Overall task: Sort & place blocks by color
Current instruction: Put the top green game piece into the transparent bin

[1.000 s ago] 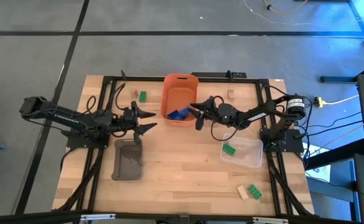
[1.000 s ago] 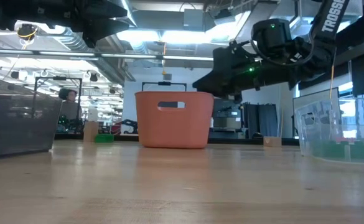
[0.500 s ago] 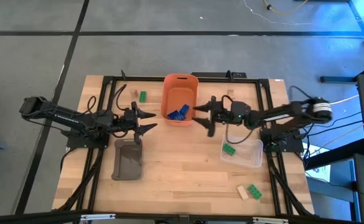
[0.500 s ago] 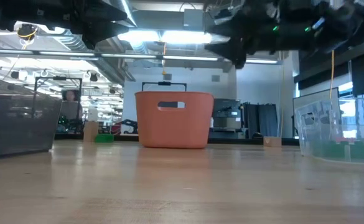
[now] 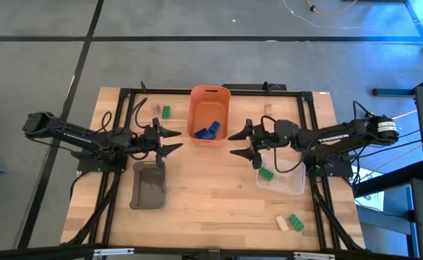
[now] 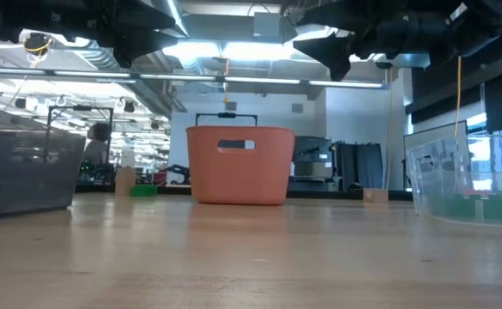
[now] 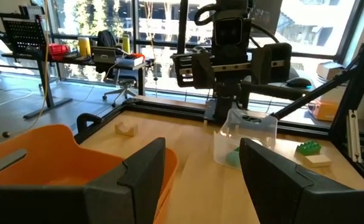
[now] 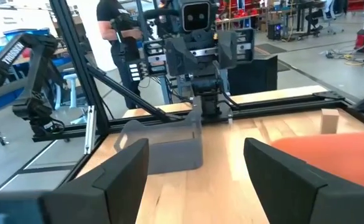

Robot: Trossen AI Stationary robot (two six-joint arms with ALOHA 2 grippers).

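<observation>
Blue blocks (image 5: 207,131) lie in the orange bin (image 5: 209,101). One green block (image 5: 266,173) lies in the clear bin (image 5: 291,184). A green block (image 5: 166,111) and a tan block (image 5: 156,109) rest on the table left of the orange bin, and another tan block (image 5: 268,110) lies to its right. A green block (image 5: 295,222) and a tan block (image 5: 282,224) sit near the table's near edge. My left gripper (image 5: 173,141) hovers open to the left of the orange bin. My right gripper (image 5: 236,144) hovers open and empty between the orange bin and the clear bin.
A grey tray (image 5: 150,184) sits near my left gripper, toward the near edge. A black frame (image 5: 124,94) runs around the table's edges. Bare wood lies in the table's near middle. A person (image 8: 116,25) stands in the room beyond the table.
My right gripper has drawn back from the orange bin's right rim toward the table's near edge and risen, opening wider, and is now empty. My left arm has kept still.
</observation>
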